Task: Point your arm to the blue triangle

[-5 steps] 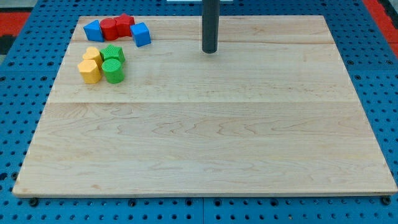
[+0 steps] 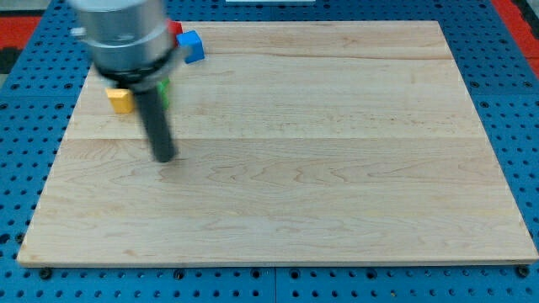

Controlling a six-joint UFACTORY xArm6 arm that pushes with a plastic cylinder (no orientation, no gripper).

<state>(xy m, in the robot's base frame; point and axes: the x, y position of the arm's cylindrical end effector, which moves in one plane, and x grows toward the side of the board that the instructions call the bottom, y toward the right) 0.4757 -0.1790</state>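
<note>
My arm's blurred grey body covers the view's top left and hides most of the block cluster there. My tip (image 2: 163,157) moves just above the wooden board (image 2: 337,168), below the cluster and apart from it. A blue block (image 2: 191,45) shows to the right of the arm, with a sliver of a red block (image 2: 174,28) beside it. Part of a yellow block (image 2: 120,99) shows at the arm's left, and a strip of a green block (image 2: 165,91) at the rod's right. The other blue block is hidden behind the arm.
The board lies on a blue pegboard surface (image 2: 522,126). A red area (image 2: 518,13) shows at the view's top right corner.
The arm has swung from the top centre of the board to the left and downward. It now covers most of the block cluster, and its tip is below the cluster.
</note>
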